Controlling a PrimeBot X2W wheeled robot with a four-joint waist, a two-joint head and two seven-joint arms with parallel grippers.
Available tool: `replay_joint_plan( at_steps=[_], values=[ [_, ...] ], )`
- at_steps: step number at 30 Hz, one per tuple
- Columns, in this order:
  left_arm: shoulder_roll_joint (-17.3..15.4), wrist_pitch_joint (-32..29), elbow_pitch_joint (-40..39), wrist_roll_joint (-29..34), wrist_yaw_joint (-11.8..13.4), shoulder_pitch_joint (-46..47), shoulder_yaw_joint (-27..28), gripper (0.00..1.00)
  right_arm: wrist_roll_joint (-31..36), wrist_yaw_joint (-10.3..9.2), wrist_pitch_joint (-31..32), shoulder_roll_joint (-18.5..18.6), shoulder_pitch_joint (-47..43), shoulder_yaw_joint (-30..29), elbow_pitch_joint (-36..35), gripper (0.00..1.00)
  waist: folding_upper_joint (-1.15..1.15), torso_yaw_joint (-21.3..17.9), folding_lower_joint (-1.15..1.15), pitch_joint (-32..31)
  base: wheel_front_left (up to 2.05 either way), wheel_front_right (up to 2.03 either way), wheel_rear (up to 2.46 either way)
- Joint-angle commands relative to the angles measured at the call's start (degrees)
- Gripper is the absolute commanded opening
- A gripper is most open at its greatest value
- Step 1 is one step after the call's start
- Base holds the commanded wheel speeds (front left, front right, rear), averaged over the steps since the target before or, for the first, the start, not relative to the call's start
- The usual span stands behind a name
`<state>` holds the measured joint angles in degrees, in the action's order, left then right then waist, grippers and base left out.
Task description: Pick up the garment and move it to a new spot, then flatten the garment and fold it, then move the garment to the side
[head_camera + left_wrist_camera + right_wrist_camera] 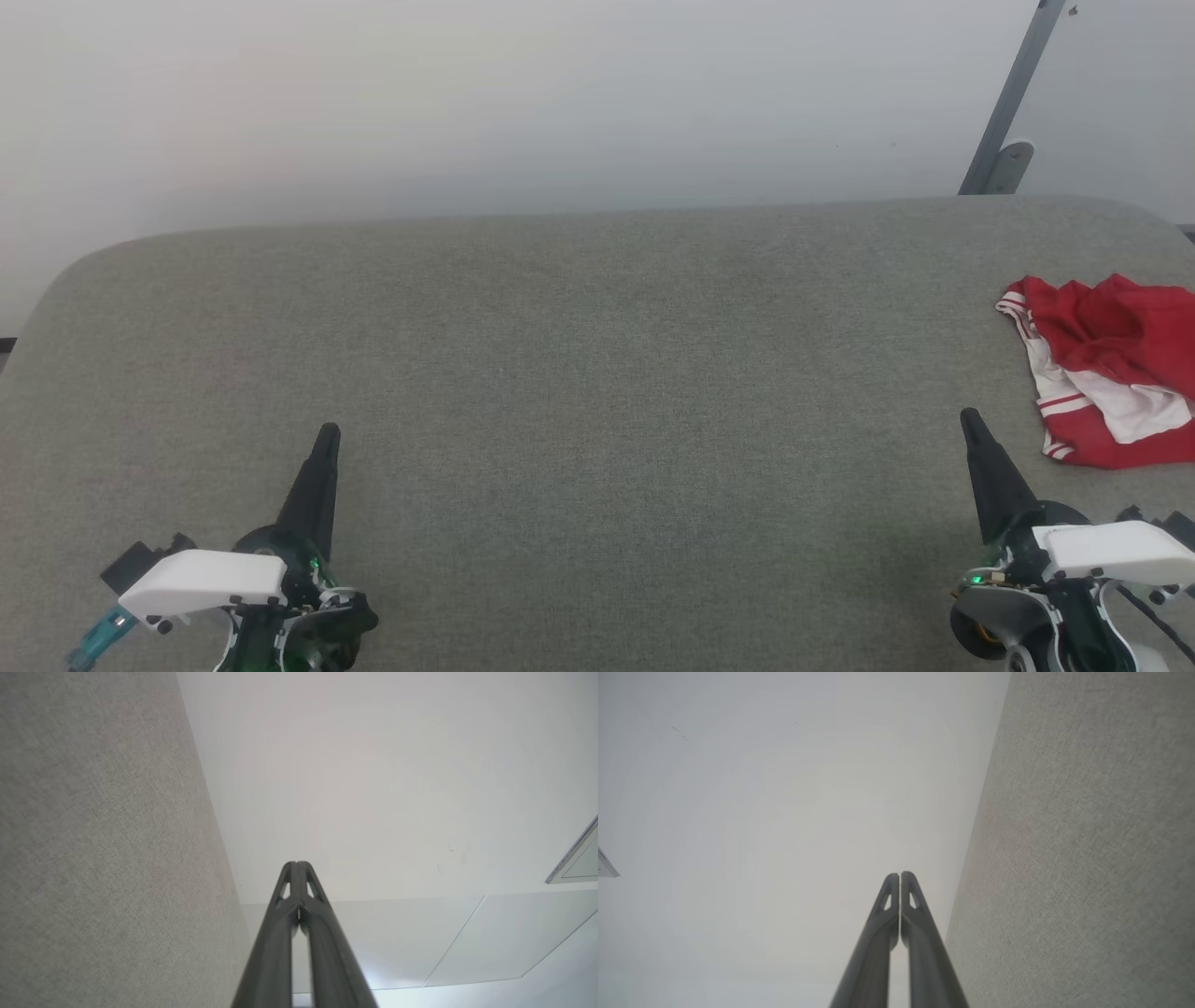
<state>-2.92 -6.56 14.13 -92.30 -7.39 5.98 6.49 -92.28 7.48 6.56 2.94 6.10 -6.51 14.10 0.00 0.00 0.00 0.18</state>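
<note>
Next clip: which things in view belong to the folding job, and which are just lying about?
Job:
- shirt, crumpled at the right edge of the grey surface
- left tool and right tool, both shut and empty, apart from the shirt

Lying about:
- metal post behind the surface
- white wall

Even soft light, faint shadows, slight blur.

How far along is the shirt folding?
Nothing looks done: the garment lies crumpled at the right edge of the grey surface. Nothing is in hand; the left gripper and right gripper are shut and empty. Picking up, flattening, folding and setting aside all remain.
</note>
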Motion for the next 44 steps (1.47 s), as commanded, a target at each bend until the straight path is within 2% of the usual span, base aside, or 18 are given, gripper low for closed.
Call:
replay_joint_plan(
  at_steps=[1,44],
  values=[
    [0.17,-0.22,-0.06,-0.12,-0.18,0.6,0.2,0.0,-0.25,0.02,0.14,-0.21,0.29,-0.06,-0.16,0.0,0.0,0.0,0.0,0.0,0.0,0.0,0.0],
    [0.18,-0.22,-0.06,-0.11,-0.18,0.6,0.21,0.0,-0.26,0.02,0.14,-0.21,0.29,-0.05,-0.16,0.0,0.0,0.0,0.0,0.0,0.0,0.0,0.0]
  ],
)
